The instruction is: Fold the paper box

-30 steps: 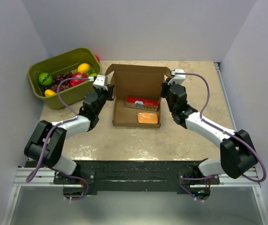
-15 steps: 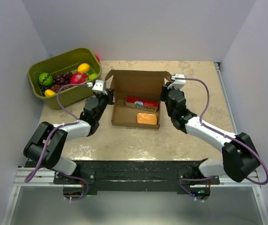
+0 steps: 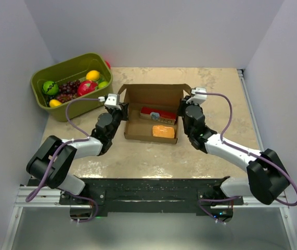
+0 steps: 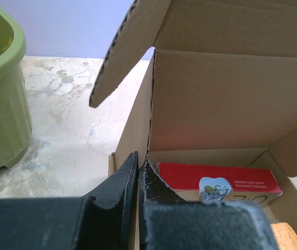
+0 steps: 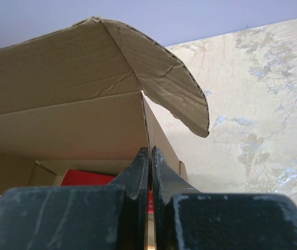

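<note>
Pinching both side edges of the lid at once: left end effector [image 3: 121,110] is clenched on the left edge of the paper box's lid, and right end effector [image 3: 182,110] is clenched on the right edge. Both wrist views show the cardboard edge running in between the fingers.

The box sits mid-counter [image 3: 210,88], right of the olive-green bin [image 3: 67,112] and apart from it. Its lid stands up at the back, with the left ear flap [image 4: 122,57] and right ear flap [image 5: 174,88] splayed outward. A red carton [image 3: 157,114] and an orange block [image 3: 163,131] lie on the box floor.

Risks, my read:
- Uneven pull between the arms could rack or tear the thin corrugated lid.
- The grips look shallow, near the lid's edges, so a slip could let the lid spring open.
- Ear flaps left outside when the lid comes down could jam the tuck.
- Dragging the box could shift the contents under the front wall.
- The left arm is near the bin, so a wide swing could clip it.
</note>
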Available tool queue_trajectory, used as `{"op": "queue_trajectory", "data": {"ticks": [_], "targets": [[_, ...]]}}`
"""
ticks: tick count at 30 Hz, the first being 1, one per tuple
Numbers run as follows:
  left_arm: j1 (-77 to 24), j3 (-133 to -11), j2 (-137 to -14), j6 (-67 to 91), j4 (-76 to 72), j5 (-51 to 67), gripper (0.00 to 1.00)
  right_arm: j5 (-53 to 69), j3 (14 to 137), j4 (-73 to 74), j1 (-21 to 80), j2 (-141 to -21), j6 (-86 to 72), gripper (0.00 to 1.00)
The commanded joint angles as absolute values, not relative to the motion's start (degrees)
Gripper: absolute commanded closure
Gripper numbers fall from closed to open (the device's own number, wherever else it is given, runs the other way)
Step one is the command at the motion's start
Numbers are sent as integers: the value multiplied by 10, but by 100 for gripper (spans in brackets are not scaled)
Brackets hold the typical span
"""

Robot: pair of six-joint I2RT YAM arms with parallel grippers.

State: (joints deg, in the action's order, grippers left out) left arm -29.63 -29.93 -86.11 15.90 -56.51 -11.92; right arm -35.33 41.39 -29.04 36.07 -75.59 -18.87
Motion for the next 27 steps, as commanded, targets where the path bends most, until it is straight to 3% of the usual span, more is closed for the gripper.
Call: {"op": "queue_trajectory", "data": {"ticks": [1, 17, 25, 26, 27], "targets": [[-325, -271, -866, 178, -512, -94, 100, -365, 391, -300, 378, -748, -229, 100], [-349, -212, -850, 180, -533, -123, 100, -399, 333, -272, 401, -705, -256, 100], [-352, -183, -829, 177, -542, -117, 100, -412, 281, -222, 407, -633, -267, 83], [-353, -175, -825, 176, -545, -106, 100, -413, 276, -215, 408, -629, -268, 72], [-352, -171, -819, 178, -547, -103, 100, -410, 274, -210, 407, -624, -270, 68]]}}
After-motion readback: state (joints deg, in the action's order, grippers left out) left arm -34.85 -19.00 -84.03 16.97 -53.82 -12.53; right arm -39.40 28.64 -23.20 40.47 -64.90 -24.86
